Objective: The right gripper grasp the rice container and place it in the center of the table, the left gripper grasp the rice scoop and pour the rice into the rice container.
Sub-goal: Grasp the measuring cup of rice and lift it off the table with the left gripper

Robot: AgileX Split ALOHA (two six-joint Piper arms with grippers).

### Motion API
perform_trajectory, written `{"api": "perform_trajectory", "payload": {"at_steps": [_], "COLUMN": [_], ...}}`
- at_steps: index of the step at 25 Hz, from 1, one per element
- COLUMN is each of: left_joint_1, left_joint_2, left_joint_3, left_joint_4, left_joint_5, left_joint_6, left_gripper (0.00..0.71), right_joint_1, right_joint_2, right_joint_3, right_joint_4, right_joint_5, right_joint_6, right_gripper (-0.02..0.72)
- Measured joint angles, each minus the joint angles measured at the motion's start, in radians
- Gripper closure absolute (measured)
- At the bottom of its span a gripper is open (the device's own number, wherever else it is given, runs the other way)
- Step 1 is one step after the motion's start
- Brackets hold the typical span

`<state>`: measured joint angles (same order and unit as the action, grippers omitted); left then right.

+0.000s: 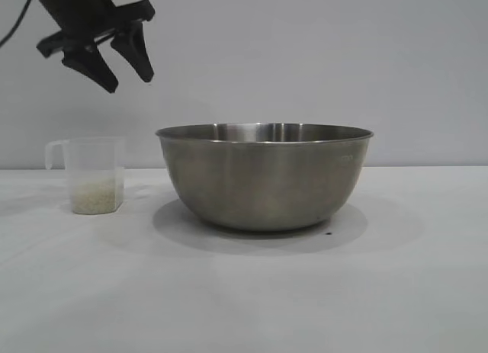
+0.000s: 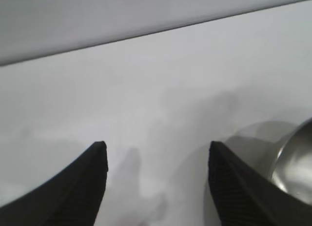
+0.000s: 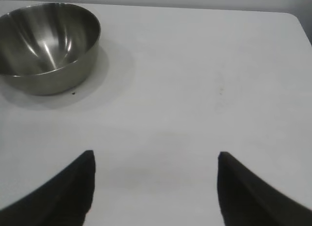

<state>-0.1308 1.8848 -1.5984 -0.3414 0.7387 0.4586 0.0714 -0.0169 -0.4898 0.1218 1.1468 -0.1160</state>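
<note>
Rice container (image 1: 263, 178) sits frame centre on the worktop (image 1: 244, 292), empty inside. Rice scoop (image 1: 93, 184), left of frame, upright, rice (image 1: 97, 197) in its base. Left gripper (image 1: 131, 81) upper left, released, above the scoop. Right gripper (image 3: 155, 160) released, well apart. Risks: a misaligned descent tips the light scoop; grains spill.
</note>
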Motion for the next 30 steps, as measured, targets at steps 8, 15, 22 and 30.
{"api": "perform_trajectory", "payload": {"at_steps": [8,15,22,30], "left_joint_1": [0.082,0.105,0.105,0.105], "left_joint_2": [-0.091,-0.181,-0.312,-0.474], "left_joint_3": [0.035,0.193,0.408,0.724], "left_joint_4": [0.092,0.099,0.061,-0.005], "left_joint_5": [0.153,0.14,0.004,-0.253], "left_joint_6": [-0.123,-0.142,-0.142,-0.142], "left_gripper": [0.309,0.309,0.309,0.309], "right_joint_1": [0.0,0.0,0.0,0.0], "right_joint_2": [0.0,0.0,0.0,0.0], "right_joint_3": [0.0,0.0,0.0,0.0], "right_joint_4": [0.0,0.0,0.0,0.0], "right_joint_5": [0.0,0.0,0.0,0.0], "right_joint_6": [0.0,0.0,0.0,0.0], "right_gripper": [0.253,0.253,0.253,0.253]}}
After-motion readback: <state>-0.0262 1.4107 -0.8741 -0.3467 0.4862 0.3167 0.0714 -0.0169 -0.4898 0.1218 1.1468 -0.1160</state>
